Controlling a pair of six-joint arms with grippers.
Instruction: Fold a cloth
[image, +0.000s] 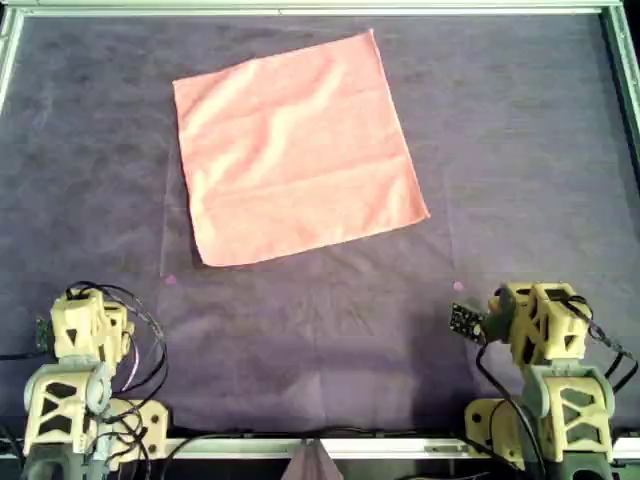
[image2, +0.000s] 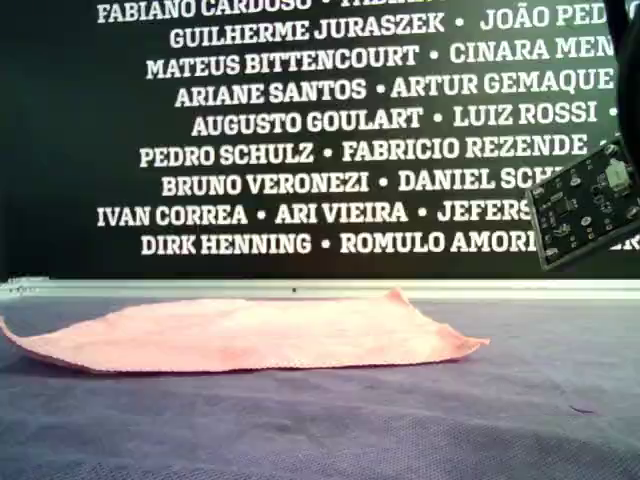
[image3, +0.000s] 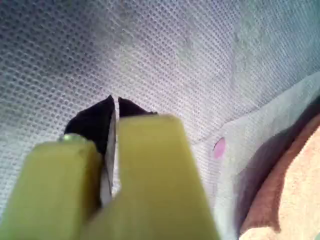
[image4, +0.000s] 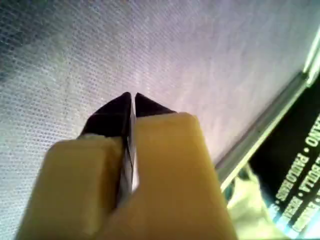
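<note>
Overhead, we see the cloth (image: 298, 150) lying flat and unfolded on the dark purple mat (image: 520, 140), turned a little so its corners point toward the frame's edges, in the upper middle of that view. Two tan arms sit at the overhead view's bottom corners, both well apart from the cloth; the wrist views do not let us say which is which

From the exterior view, we see the cloth (image2: 250, 335) spread low on the mat (image2: 400, 420), with slightly lifted edges, in front of a metal rail (image2: 300, 288) and a black wall of white names (image2: 330, 120). A small circuit board (image2: 585, 205) hangs at the exterior view's right

Along the left wrist view, the left gripper (image3: 115, 102) has its dark tips pressed together over bare mat, holding nothing; an edge of the cloth (image3: 290, 190) and a small pink dot (image3: 219, 147) lie near

Along the right wrist view, the right gripper (image4: 131, 97) likewise has its tips together, empty, over the mat (image4: 75, 55) near the rail (image4: 260, 130)
</note>
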